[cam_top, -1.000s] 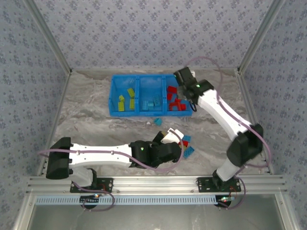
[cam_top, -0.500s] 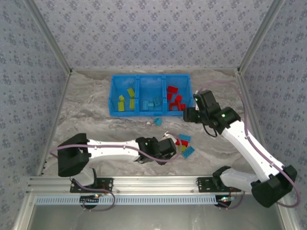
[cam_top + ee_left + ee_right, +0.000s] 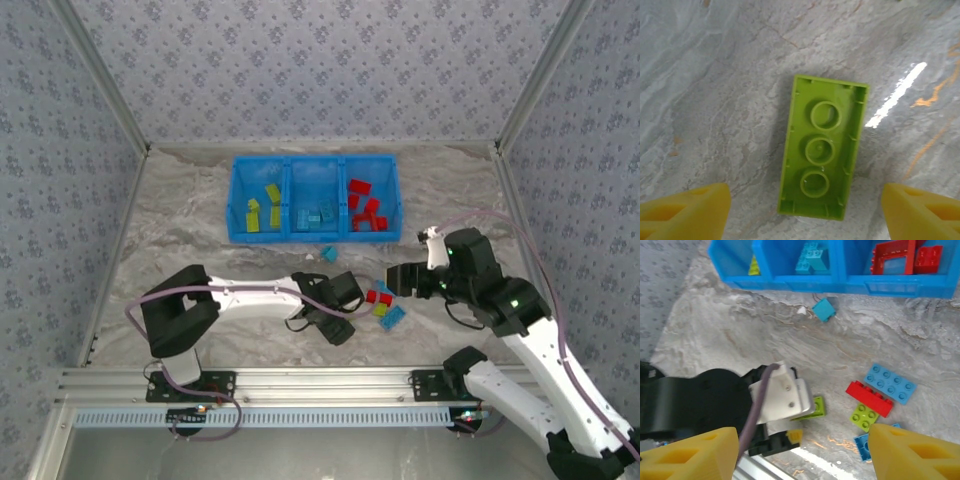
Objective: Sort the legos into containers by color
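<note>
The blue bin stands at the back; its containers hold yellow-green, light-blue and red legos. My left gripper points down at the table, open, its yellow fingertips wide on either side of a yellow-green brick that lies studs-down and untouched. My right gripper hovers open and empty beside a loose cluster: a red brick, a light-blue plate, a small yellow-green brick and another blue one.
A single light-blue brick lies just in front of the bin. The left arm's white wrist sits close to the loose cluster. Patterned walls close in the marble table on three sides.
My right arm has pulled back from the bin's red compartment to the near right, beside the loose bricks. My left gripper has shifted slightly left over the yellow-green brick. Both jaws stand wider.
</note>
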